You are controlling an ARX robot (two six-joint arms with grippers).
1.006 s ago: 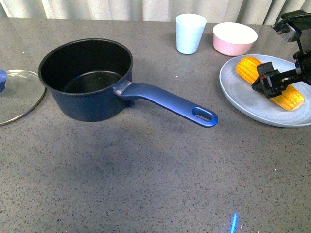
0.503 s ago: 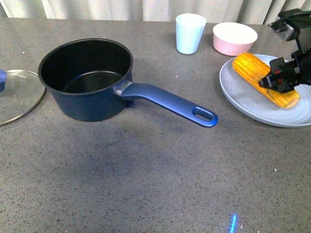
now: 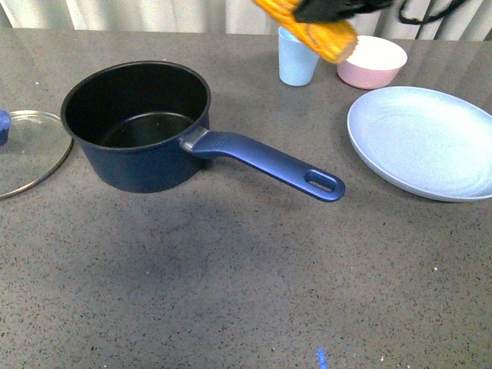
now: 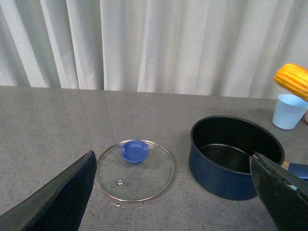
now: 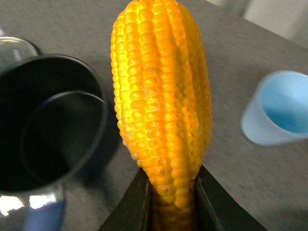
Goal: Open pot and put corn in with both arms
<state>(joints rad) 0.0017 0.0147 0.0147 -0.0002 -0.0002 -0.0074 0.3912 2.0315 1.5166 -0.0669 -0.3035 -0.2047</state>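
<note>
The navy pot [image 3: 138, 127] stands open at the table's left, its long blue handle [image 3: 265, 163] pointing right. Its glass lid [image 3: 27, 150] with a blue knob lies flat to the pot's left. My right gripper [image 3: 323, 8] is shut on the corn [image 3: 311, 29] and holds it high at the top edge of the front view, above the blue cup. In the right wrist view the corn [image 5: 161, 96] stands between the fingers [image 5: 132, 204], with the pot [image 5: 48, 125] below to one side. My left gripper [image 4: 175, 192] is open and empty, above the lid [image 4: 134, 168] and the pot [image 4: 236, 154].
A light blue cup [image 3: 298, 54] and a pink bowl [image 3: 373, 60] stand at the back. An empty pale blue plate [image 3: 423, 142] lies at the right. A curtain hangs behind the table.
My right gripper has lifted the corn off the plate and carried it up and to the left, to above the cup. The plate is now empty. The pot and lid have not moved.
</note>
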